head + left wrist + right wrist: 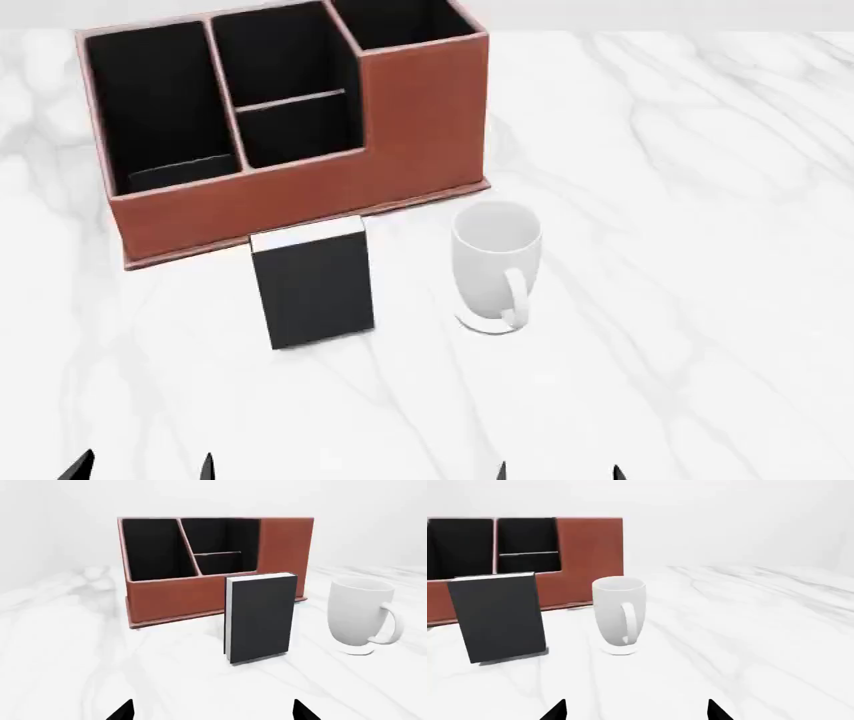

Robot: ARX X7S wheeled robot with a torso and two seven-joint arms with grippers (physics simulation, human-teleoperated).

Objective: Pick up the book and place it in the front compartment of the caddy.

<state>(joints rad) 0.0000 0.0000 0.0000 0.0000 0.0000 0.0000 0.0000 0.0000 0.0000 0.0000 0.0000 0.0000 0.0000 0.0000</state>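
Both claws, left claw (140,466) and right claw (558,470), seemingly spread apart, empty; book (315,284) upright before caddy (287,120).

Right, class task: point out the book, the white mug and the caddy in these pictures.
book (316,292), head view, middle of its black front cover.
white mug (493,262), head view, outer wall below the rim.
caddy (267,205), head view, reddish-brown front wall.

The book (315,283) stands upright just in front of the caddy (294,190), a narrow gap between them. The white mug (495,262) stands close on the book's right, handle toward the robot. Bare marble tabletop (667,350) lies open nearer the robot.
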